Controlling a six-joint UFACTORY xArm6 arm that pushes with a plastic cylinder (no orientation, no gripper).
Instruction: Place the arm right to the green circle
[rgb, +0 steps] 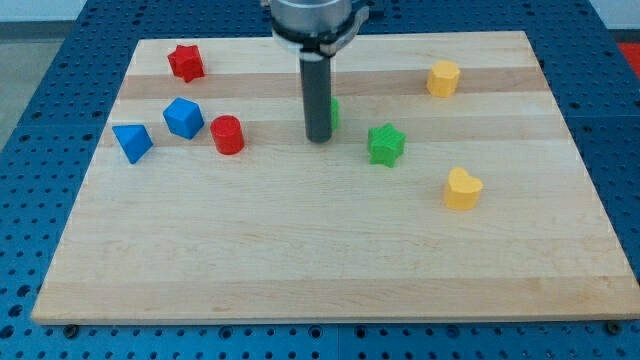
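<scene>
The green circle (334, 112) is mostly hidden behind my rod; only a green sliver shows at the rod's right edge. My tip (319, 139) rests on the wooden board (320, 250) just in front of that block, slightly toward the view's left of it. A green star (385, 144) lies to the view's right of my tip.
A red star (186, 62) sits at the top left. A blue block (183, 117), a blue triangle (132, 142) and a red cylinder (228, 134) lie to the left. A yellow hexagon (443, 77) and a yellow heart (462, 189) lie to the right.
</scene>
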